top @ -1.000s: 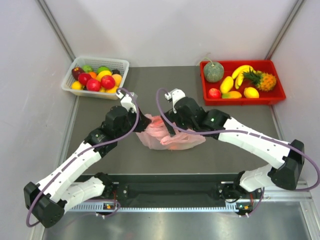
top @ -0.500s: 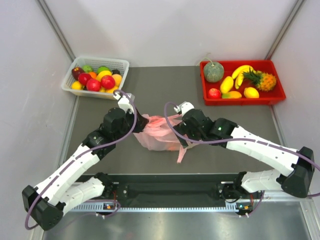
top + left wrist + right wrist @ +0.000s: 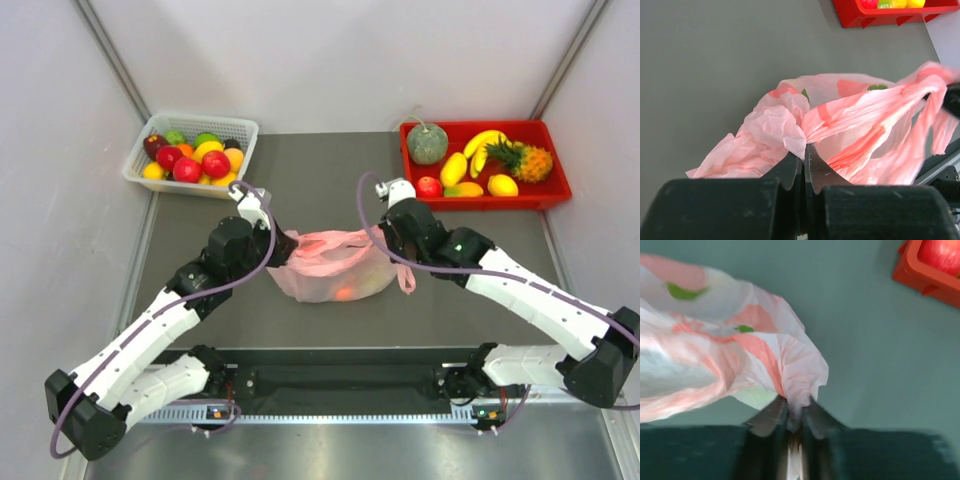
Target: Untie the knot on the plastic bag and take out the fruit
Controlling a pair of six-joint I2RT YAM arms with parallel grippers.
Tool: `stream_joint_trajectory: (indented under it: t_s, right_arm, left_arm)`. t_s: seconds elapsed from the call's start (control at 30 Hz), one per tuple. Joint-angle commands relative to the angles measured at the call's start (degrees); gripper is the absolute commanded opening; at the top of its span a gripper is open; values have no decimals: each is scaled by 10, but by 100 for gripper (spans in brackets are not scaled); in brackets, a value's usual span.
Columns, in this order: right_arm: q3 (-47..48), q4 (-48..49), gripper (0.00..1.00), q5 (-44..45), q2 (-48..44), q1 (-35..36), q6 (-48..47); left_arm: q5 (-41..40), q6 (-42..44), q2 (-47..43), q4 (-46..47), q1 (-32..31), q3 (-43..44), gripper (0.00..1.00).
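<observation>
The pink plastic bag (image 3: 330, 268) lies mid-table, pulled wide between both grippers. My left gripper (image 3: 284, 246) is shut on bunched film at the bag's left end (image 3: 785, 127), its tips (image 3: 804, 151) pressed together. On the bag's right end (image 3: 790, 365) my right gripper (image 3: 384, 240) is shut, with film pinched between its tips (image 3: 795, 407). Handle strips (image 3: 875, 107) run taut between them, and one loose strip (image 3: 405, 278) hangs to the right. The knot does not show in any view. An orange fruit (image 3: 343, 293) shows through the film.
A white basket (image 3: 135, 172) of mixed fruit stands at the back left. At the back right, a red tray (image 3: 485, 126) holds a melon (image 3: 427, 144), bananas, a pineapple (image 3: 527, 160) and an apple (image 3: 940, 252). Walls close off three sides.
My right gripper has moved right from over the bag and gone from open to shut on the bag's right end, spreading the bag wide. The left gripper has kept its hold and place.
</observation>
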Motion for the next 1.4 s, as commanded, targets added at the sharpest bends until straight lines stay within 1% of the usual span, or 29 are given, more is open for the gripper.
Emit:
stream_joint_trajectory:
  t_s: [0.0, 0.03, 0.1, 0.17, 0.2, 0.37, 0.47, 0.53, 0.57, 0.63, 0.67, 0.7, 0.77, 0.8, 0.87, 0.97, 1.0, 1.03, 1.07, 1.13, 1.17, 1.2, 1.23, 1.27, 1.3, 1.33, 1.37]
  right_arm:
    - [16, 46, 5, -20, -31, -34, 5]
    - [18, 50, 0, -26, -33, -40, 3]
    - [21, 70, 0, -50, -33, -57, -1]
    - [32, 89, 0, -65, -26, -82, -2]
    - [38, 95, 0, -71, -14, -90, -4]
    - [99, 142, 0, -44, 30, -113, -22]
    - [127, 158, 0, -49, 55, -117, -44]
    - [136, 158, 0, -50, 74, -118, -53]
    - [132, 160, 0, -53, 79, -118, -58]
    - [102, 166, 0, -62, 81, -119, -60]
    - [84, 185, 0, -66, 79, -118, -62]
    - [48, 194, 0, -71, 71, -118, -62]
    - [20, 216, 0, -83, 65, -118, -62]
    - [-4, 220, 0, -86, 64, -117, -60]
    - [-22, 230, 0, -95, 59, -118, -56]
    - [-62, 240, 0, -104, 46, -117, -53]
    - [-68, 242, 0, -106, 42, -117, -52]
    - [-72, 242, 0, -107, 37, -117, -52]
    - [-83, 242, 0, -107, 29, -117, -52]
    - [-92, 241, 0, -106, 16, -117, -53]
    - [-99, 241, 0, -107, 12, -117, -52]
    - [-102, 241, 0, -106, 8, -117, -52]
    - [-105, 241, 0, -107, 7, -117, -53]
    - [-109, 243, 0, -113, 1, -117, -54]
    - [-110, 247, 0, -117, -1, -117, -55]
    - [-110, 248, 0, -122, -3, -117, -59]
    - [-107, 248, 0, -138, -4, -117, -62]
  left_arm:
    - [-18, 18, 3, 21, 2, 1, 0]
    - [-23, 21, 8, 24, 3, 2, 0]
    - [-34, 31, 13, 50, 3, 5, 0]
    - [-62, 41, 27, 74, 8, 15, 0]
    - [-68, 45, 33, 102, 15, 21, 0]
    - [-97, 72, 83, 192, 33, 67, 0]
    - [-128, 80, 88, 257, 37, 59, 0]
    - [-142, 82, 73, 310, 38, 18, 0]
    - [-154, 76, 66, 319, 38, -1, 0]
    - [-151, 56, 41, 321, 38, -59, 0]
    - [-141, 32, 32, 315, 37, -80, 0]
    - [-113, 21, 13, 311, 37, -124, 0]
    - [-89, -16, -6, 324, 37, -175, 0]
    - [-64, -28, -24, 335, 36, -225, 0]
    - [-41, -55, -42, 349, 36, -283, 0]
    - [-4, -76, -87, 340, 35, -324, 0]
    - [13, -80, -115, 331, 35, -328, 2]
    - [39, -81, -130, 324, 33, -331, 6]
    - [52, -80, -145, 303, 32, -331, 21]
    - [71, -68, -190, 265, 27, -317, 42]
    - [73, -62, -216, 244, 25, -292, 54]
    - [73, -46, -227, 210, 24, -276, 74]
    - [74, -38, -235, 194, 23, -260, 88]
    - [77, -28, -240, 182, 22, -219, 96]
    - [79, -6, -236, 157, 22, -199, 99]
    - [86, 6, -227, 147, 22, -177, 99]
    - [91, 19, -193, 134, 22, -129, 99]
